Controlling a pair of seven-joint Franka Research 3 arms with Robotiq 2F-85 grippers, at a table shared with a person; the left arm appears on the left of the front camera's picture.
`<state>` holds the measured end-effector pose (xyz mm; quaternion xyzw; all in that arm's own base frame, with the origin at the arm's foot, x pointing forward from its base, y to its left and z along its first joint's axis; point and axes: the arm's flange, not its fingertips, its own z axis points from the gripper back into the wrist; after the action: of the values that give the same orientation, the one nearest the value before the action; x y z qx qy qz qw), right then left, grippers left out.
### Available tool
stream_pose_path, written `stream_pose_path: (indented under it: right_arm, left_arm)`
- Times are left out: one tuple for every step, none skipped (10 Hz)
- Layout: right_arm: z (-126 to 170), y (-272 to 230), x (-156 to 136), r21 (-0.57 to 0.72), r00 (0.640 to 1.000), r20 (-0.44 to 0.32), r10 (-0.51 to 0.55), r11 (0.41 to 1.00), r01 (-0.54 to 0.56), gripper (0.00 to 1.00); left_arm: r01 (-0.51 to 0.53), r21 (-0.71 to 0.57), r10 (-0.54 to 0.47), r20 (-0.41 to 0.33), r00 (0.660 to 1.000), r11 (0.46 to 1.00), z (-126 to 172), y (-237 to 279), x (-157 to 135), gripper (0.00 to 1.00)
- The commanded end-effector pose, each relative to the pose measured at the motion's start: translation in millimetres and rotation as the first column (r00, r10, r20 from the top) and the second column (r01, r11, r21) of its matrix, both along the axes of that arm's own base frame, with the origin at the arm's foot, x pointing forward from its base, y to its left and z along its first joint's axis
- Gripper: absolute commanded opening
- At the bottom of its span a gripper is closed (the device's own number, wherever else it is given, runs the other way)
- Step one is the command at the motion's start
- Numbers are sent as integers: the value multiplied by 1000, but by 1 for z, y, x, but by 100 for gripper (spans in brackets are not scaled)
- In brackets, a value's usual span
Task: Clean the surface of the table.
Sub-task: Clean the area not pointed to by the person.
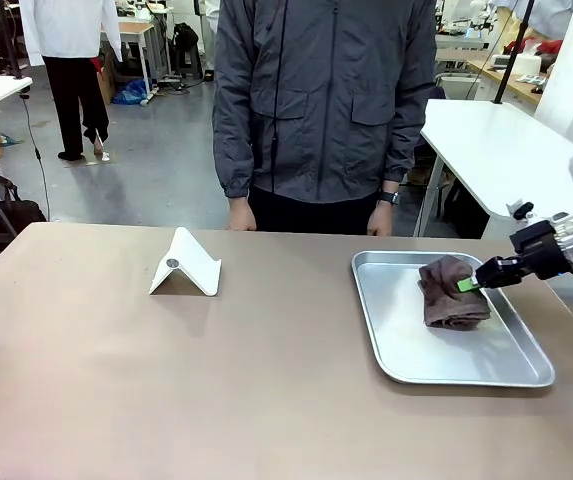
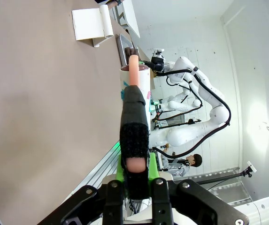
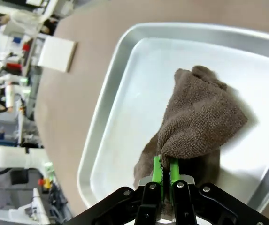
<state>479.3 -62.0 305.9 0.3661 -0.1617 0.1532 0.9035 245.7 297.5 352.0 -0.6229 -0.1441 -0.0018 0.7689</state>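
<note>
Two grippers were each clamped on something. The right gripper (image 1: 468, 284) reached in from the right over the silver tray (image 1: 466, 378). Its green-padded fingers (image 3: 157, 165) were pinched narrowly on a fold of the brown terry cloth (image 1: 451, 298). The rest of that cloth lay bunched in the tray's far half. From the right wrist, we saw the fold rising from the tray floor to the fingertips.

The left gripper (image 2: 135, 168) was closed around the black-wrapped part of a roller tool (image 2: 134, 126), with a peach-coloured rod showing at both ends of the wrap. A white cylinder sat at the tool's far end, which hung over the table near its left edge. We could not tell whether it touched the surface.

The table (image 1: 216, 380), with its matte brownish-taupe top, spread across the whole foreground. It carried the tray on its right side and a white folded stand (image 1: 186, 265) well apart from it, left of the middle, near the far edge.

A person (image 1: 326, 100) in a grey jacket stood at the far side, both hands (image 1: 241, 215) hanging at the table's edge and a wristwatch (image 1: 388, 198) on one wrist.
</note>
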Motion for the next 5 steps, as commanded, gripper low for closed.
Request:
stream_pose_path:
  right_arm:
    - [19,-4,-24,106,998,-16,60,993,-58,6]
    - [29,-6,-35,189,996,-21,82,979,-76,6]
    - [40,-9,-47,285,994,-24,104,954,-93,6]
    - [51,-11,-58,363,991,-43,128,926,-104,6]
    - [63,-13,-70,438,988,-49,144,892,-108,6]
  left_arm:
    - [-12,-6,12,-9,1000,1000,4,-2,0,20]
    - [-12,-6,12,-9,1000,1000,4,-2,0,20]
    - [-12,-6,12,-9,1000,1000,4,-2,0,20]
    - [-12,-6,12,-9,1000,1000,4,-2,0,20]
    - [-12,-6,12,-9,1000,1000,4,-2,0,20]
